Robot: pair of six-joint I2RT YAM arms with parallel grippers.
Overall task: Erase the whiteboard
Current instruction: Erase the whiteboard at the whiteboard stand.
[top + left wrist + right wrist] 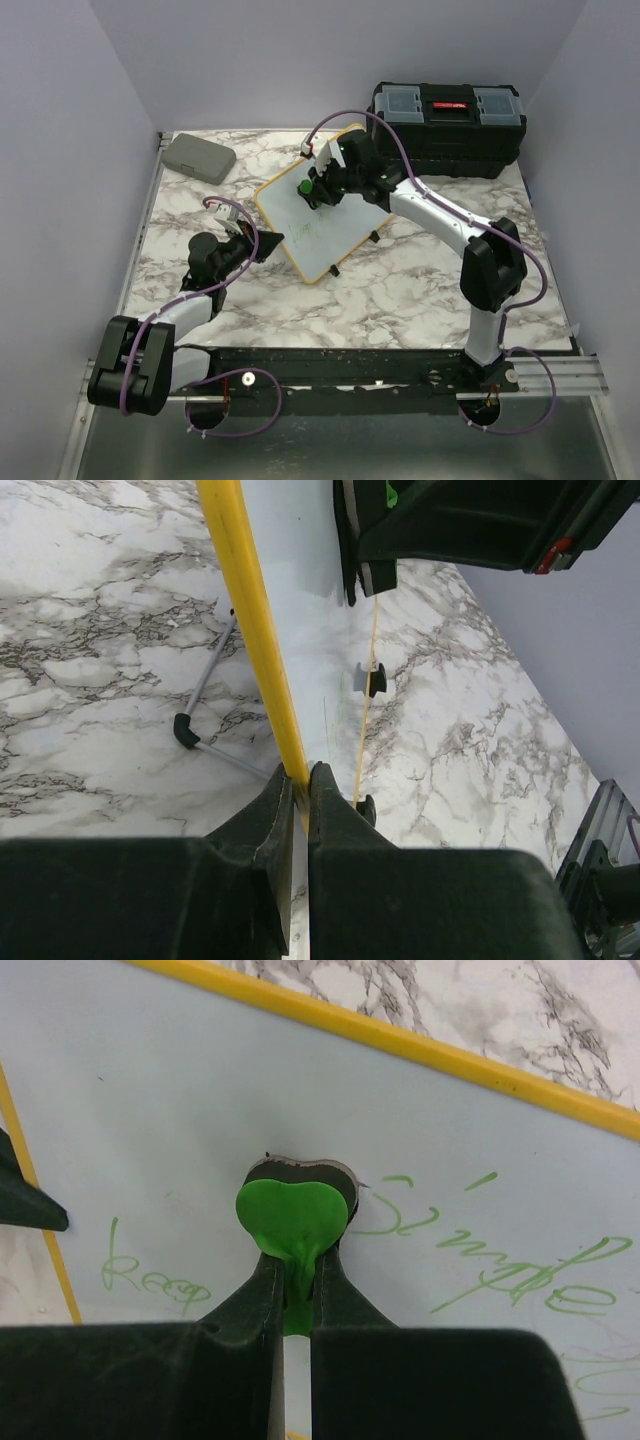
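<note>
Right hand (pixel 290 1265) is clamped on a green eraser (pixel 292 1215), whose pad is set against the whiteboard (pixel 150 1110). Left hand (pixel 297 780) is closed on the yellow frame (pixel 245 610). The board is held at mid-surface, apparently tilted.

Risks are judged thus: under heavy pressure the frame could be forced out of the thin left grip, and the green writing (pixel 520 1270) could be smeared or missed.

The marbled surface (pixel 400 290) is enclosed by lilac walls (pixel 60 150). A black toolbox (pixel 448 125) and a grey case (pixel 198 157) are placed at the rear.
</note>
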